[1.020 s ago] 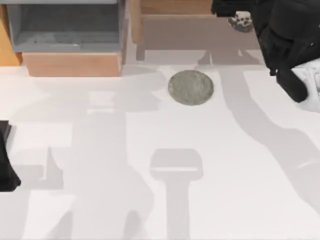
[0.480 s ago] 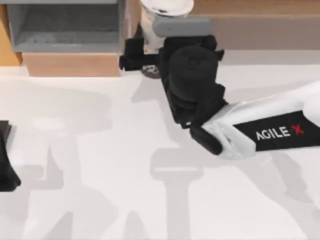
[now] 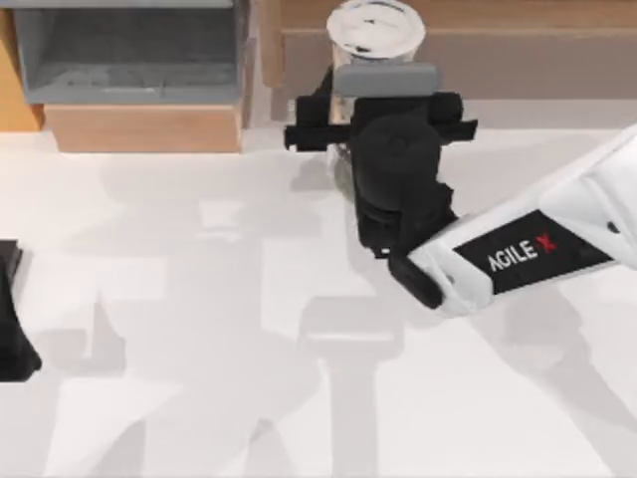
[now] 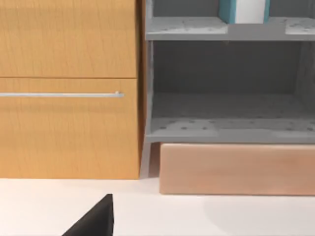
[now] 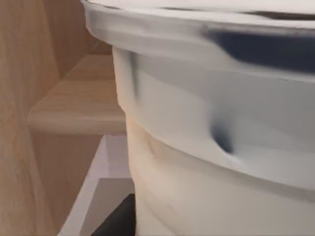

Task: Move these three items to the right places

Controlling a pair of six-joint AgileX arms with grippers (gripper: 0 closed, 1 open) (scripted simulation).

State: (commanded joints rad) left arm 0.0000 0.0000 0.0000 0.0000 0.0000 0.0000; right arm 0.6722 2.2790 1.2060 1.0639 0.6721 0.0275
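Observation:
The milk tea cup (image 3: pixel 375 28) shows its white lid at the back centre of the table, in front of the wooden shelf. My right gripper (image 3: pixel 378 72) is shut on the cup from the near side, and the white-and-black right arm reaches in from the right. In the right wrist view the cup's clear wall and lid rim (image 5: pixel 211 98) stand very close, with beige tea low down. The grey coaster is hidden beneath the right arm's black wrist. My left gripper (image 3: pixel 10 319) is parked at the table's left edge.
A grey open shelf unit (image 3: pixel 129 50) stands at the back left above a wooden block (image 3: pixel 144 127). A wooden shelf (image 3: pixel 478 50) runs along the back right. The left wrist view faces a wooden cabinet door (image 4: pixel 69 93) and the grey shelves (image 4: pixel 226 88).
The right arm swung in from the back right holding the cup, went to about the centre, then shifted right. It now covers the coaster that lay in plain sight a second ago.

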